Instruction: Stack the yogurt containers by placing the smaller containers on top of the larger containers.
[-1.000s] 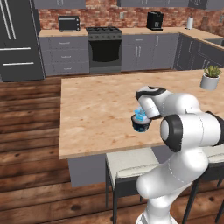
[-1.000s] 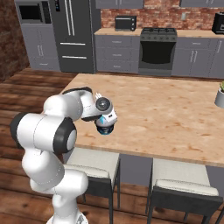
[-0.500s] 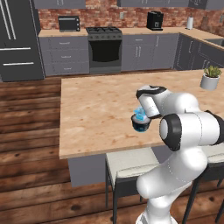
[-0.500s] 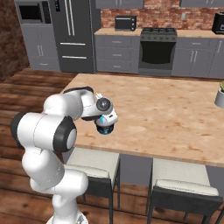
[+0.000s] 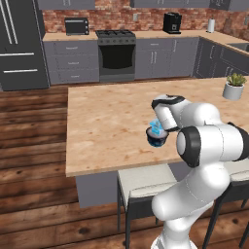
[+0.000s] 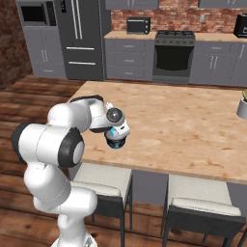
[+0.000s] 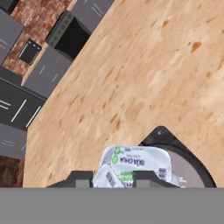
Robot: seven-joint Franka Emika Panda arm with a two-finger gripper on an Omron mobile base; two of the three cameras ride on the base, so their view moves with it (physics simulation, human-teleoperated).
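Matt, grainy pale wood on the island counter (image 5: 107, 126) — translucent light-blue plastic for the small yogurt cup (image 5: 156, 128), printed foil-like lid on top — dark, smooth plastic on the larger tub (image 5: 156, 139).

Small light-blue yogurt cup (image 5: 156, 127) with white printed top, upright on the pale grey lid of the squat dark tub (image 5: 156, 139), tub standing near the front edge of the wooden counter (image 5: 112, 121)
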